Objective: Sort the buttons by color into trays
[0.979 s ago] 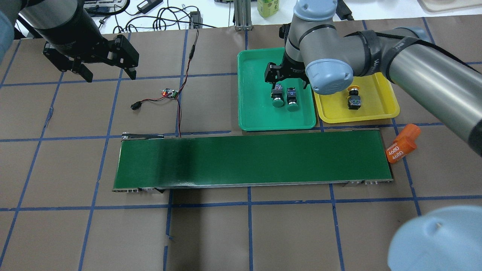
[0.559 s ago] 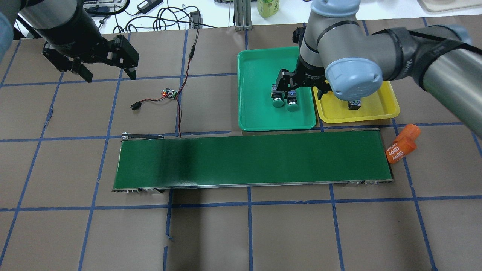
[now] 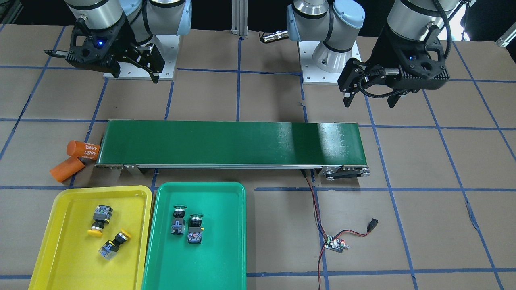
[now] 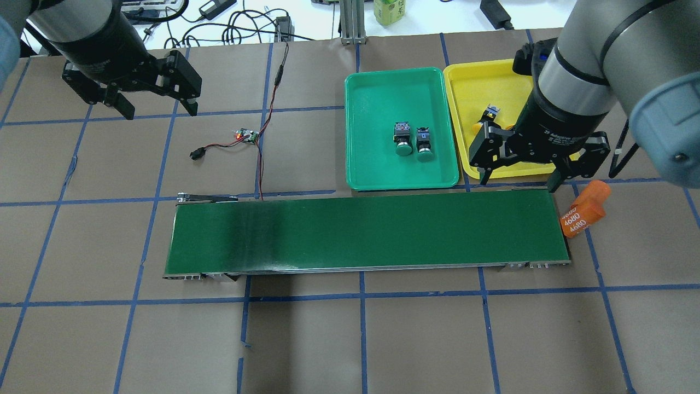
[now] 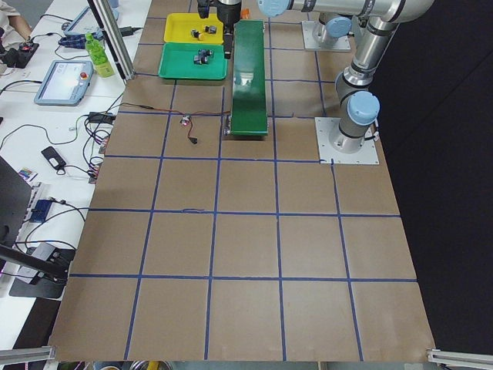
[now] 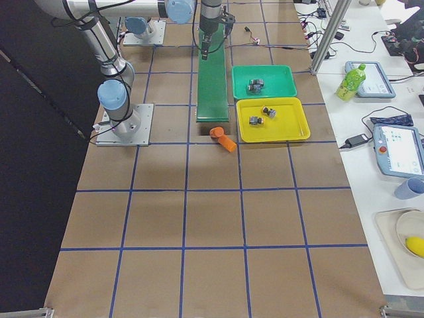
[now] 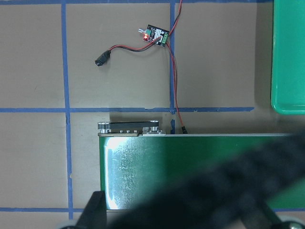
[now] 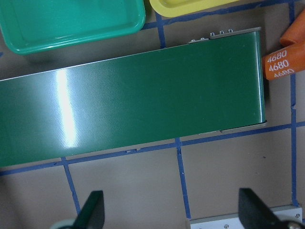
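Note:
Two green buttons (image 4: pixel 403 140) (image 4: pixel 424 143) lie side by side in the green tray (image 4: pixel 377 164); they also show in the front view (image 3: pixel 178 219) (image 3: pixel 195 228). Two yellow buttons (image 3: pixel 98 219) (image 3: pixel 114 243) lie in the yellow tray (image 3: pixel 68 249). In the overhead view the right arm hides most of the yellow tray (image 4: pixel 470 87), and only one yellow button (image 4: pixel 484 117) shows partly. My right gripper (image 4: pixel 518 183) is open and empty, above the conveyor's right end by the yellow tray's near rim. My left gripper (image 4: pixel 159 113) is open and empty, above the table's far left.
A long dark-green conveyor belt (image 4: pixel 366 235) runs across the middle of the table. Two orange cylinders (image 4: pixel 585 210) lie at its right end. A small controller board (image 4: pixel 246 135) with red and black wires lies left of the green tray.
My right arm has pulled back from over the green tray, moving right and toward the robot, to above the conveyor's right end. The left arm has not moved.

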